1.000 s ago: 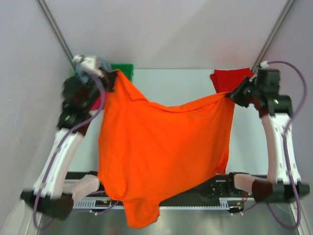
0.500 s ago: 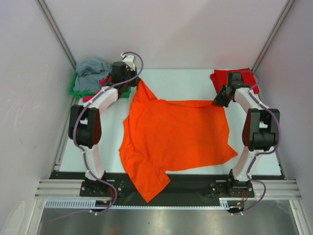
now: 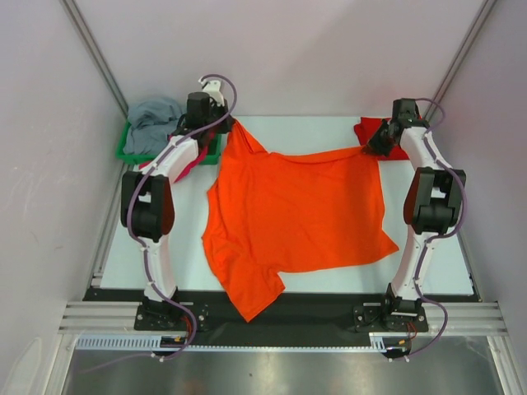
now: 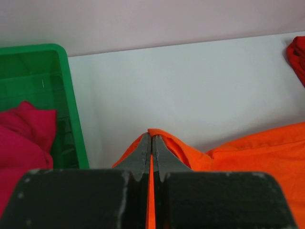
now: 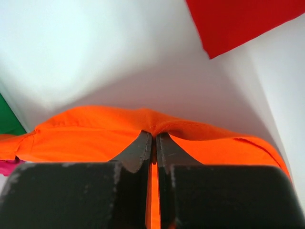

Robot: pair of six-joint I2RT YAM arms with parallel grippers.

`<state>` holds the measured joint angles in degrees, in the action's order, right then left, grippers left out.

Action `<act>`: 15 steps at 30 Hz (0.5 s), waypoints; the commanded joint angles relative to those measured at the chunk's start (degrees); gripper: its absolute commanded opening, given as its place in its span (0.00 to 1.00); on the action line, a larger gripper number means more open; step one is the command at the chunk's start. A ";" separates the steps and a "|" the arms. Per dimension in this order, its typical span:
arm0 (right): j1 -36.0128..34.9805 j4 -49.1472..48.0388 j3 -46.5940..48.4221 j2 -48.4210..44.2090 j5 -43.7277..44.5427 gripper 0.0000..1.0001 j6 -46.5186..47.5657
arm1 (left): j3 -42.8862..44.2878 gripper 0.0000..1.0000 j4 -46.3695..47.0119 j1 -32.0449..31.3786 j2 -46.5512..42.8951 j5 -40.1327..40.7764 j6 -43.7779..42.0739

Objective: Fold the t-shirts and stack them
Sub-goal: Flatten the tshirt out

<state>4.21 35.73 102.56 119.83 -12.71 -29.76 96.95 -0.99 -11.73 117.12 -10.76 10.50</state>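
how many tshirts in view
4: orange shirt spread in the middle, red shirt at far right, grey shirt and pink shirt in the green tray far left. More may be hidden there.

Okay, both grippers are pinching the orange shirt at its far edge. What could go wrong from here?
The left gripper and right gripper each pinch only a small fold of the orange shirt, so it may slip out. The right one sits close to the red shirt and could drag it. The orange shirt's near end lies past the table edge and might snag.
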 commanded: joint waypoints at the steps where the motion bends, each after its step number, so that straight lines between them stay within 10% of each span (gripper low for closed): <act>1: 1.50 6.17 4.92 2.51 -1.79 0.00 1.02 | 3.41 0.00 -1.19 1.26 -1.72 -0.57 1.89; 7: 2.65 13.04 10.11 5.23 -4.86 0.00 -0.56 | 10.11 0.00 -11.66 1.53 -0.93 -2.41 2.94; 15: 3.53 20.08 16.00 8.23 -6.54 0.00 0.40 | -2.28 0.00 -11.31 0.74 -9.88 -2.60 5.67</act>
<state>7.27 51.62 114.56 127.37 -17.93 -29.93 97.60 -11.77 -10.61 113.36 -12.51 14.57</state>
